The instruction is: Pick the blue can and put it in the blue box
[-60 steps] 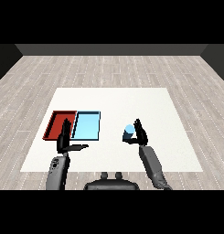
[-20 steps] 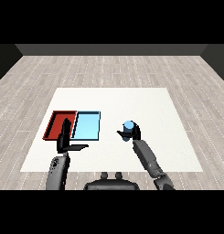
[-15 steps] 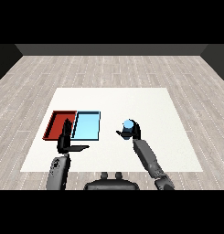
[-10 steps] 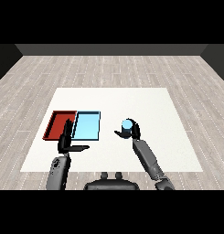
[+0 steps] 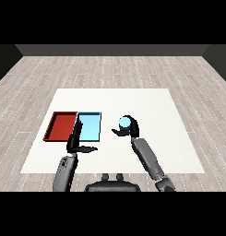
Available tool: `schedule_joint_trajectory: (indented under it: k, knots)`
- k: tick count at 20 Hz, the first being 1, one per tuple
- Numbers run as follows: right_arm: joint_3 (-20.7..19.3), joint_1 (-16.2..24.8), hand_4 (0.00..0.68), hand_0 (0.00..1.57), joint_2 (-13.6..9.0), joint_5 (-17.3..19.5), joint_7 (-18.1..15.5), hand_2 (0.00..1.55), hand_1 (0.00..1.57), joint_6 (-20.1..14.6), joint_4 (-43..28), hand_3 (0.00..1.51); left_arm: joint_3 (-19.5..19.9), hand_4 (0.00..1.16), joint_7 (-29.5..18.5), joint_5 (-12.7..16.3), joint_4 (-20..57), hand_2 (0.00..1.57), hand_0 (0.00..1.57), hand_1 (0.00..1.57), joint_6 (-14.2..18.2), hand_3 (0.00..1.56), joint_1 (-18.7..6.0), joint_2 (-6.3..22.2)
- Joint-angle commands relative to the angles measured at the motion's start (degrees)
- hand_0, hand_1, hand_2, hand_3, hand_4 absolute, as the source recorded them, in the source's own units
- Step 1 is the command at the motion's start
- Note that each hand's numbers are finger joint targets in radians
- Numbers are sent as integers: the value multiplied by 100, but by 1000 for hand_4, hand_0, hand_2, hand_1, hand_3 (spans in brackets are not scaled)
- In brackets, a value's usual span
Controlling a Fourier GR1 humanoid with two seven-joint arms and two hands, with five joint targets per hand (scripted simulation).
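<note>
Nearest, at about seven o'clock, the left robot hand (image 5: pixel 77 142) is moving toward three o'clock over the white worktop (image 5: pixel 179 138), fingers straight and released, thumb pointing toward three o'clock; it is just in front of the near edge of the blue box (image 5: pixel 89 127) and partly overlapping it. At about five o'clock the right forearm is reaching up to the right robot hand (image 5: pixel 131 130), which is curling round the blue can (image 5: pixel 125 122) and grasping it, the can's top showing above the fingers. The can appears to be held slightly above the worktop, to the three o'clock side of the blue box and apart from it.

The step in hand looks like the carry toward nine o'clock. Doing it well would mean keeping the can upright, travelling high enough to pass the tray's wall, and releasing only once it is over the blue floor.

Further toward nine o'clock, the red box (image 5: pixel 63 126) is lying touching the blue one; overshooting would be landing there. The left robot hand at the blue box's near edge could be crowding the approach.
</note>
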Motion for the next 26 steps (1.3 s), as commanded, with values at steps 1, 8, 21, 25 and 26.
schedule_joint_trajectory:
  k: [1,8,21,25,26]
  knots:
    - [-158,141,539,1448,-134,119,139,1471,1448,318,-385,1353,-240,0,218,4,53,0,0,0,175,0,-256,-52]
    - [-437,444,553,1445,-187,275,25,1470,1445,686,-549,1345,-456,0,406,164,158,0,0,0,316,0,-617,-54]
    - [-386,179,566,1443,13,535,499,1469,1443,731,-1012,1383,-1135,0,712,795,610,0,0,0,828,0,-1357,-54]
    - [-538,108,566,1443,2,513,315,1468,1443,1001,-861,1389,-1402,0,51,553,1292,0,0,0,962,0,-1520,-54]
    - [-523,-371,561,1441,17,331,288,1467,1441,846,-513,1386,-1506,0,-220,733,1387,0,0,0,980,0,-1254,-54]
